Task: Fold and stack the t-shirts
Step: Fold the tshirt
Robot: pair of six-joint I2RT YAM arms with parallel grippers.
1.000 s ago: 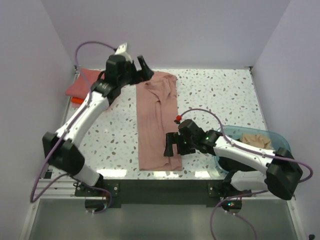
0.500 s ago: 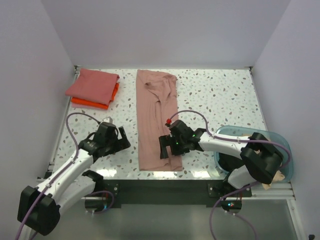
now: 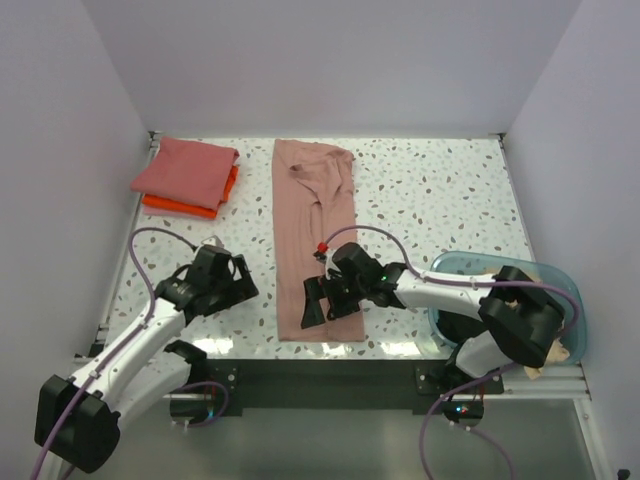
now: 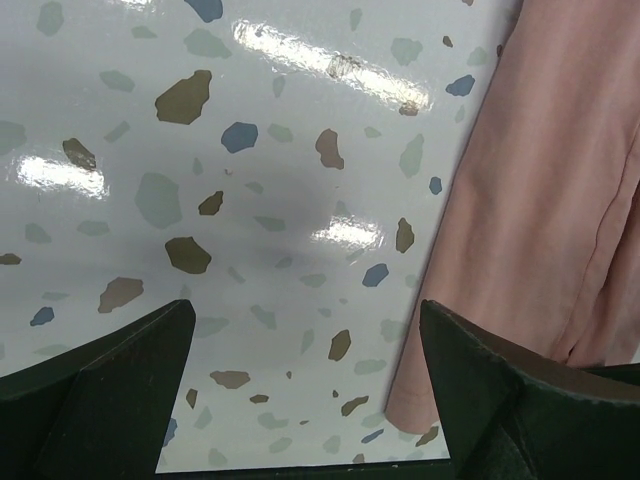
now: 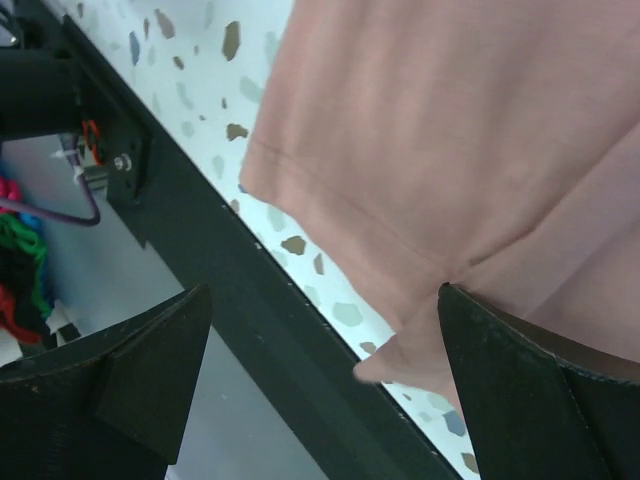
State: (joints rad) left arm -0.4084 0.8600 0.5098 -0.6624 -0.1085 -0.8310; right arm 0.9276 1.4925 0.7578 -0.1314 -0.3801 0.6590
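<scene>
While the dusty pink t-shirt (image 3: 312, 230) is lying flat, right fingers (image 5: 130, 370) are hanging apart over its end at the surface's (image 3: 430, 190) near edge, left fingers (image 4: 100, 375) apart beside it.

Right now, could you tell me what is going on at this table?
Two robot arms are folding t-shirts. A pink t-shirt lies in a long strip down the middle of the table. The right gripper hovers open over its near end, and the left gripper is open above bare table beside it; neither holds anything. A coral red shirt sits folded on an orange shirt at the far left corner.
</scene>
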